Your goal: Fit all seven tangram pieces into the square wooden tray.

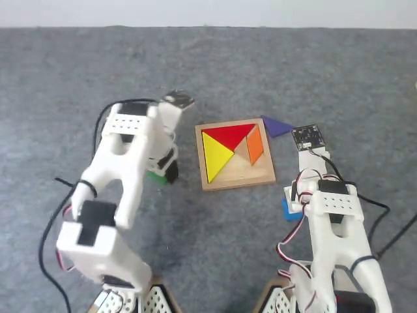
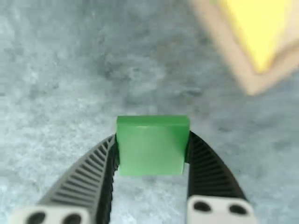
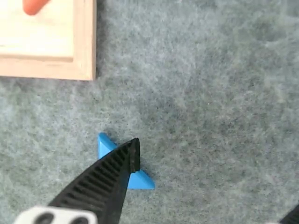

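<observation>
Nearest, holds the right gripper (image 3: 212, 186), jaws apart, over the blue triangle (image 3: 141, 180); clamps the left gripper (image 2: 152, 140) on the green square (image 2: 152, 161) beside the wooden tray (image 1: 238, 183). Seems under halfway: seats yellow triangle (image 1: 216, 156), red triangle (image 1: 229, 134), orange parallelogram (image 1: 255, 145); leaves purple triangle (image 1: 277, 125) beyond.

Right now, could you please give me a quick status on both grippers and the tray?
Left gripper shut on green square. Right gripper open over blue triangle. Tray partly filled; purple piece outside.
</observation>
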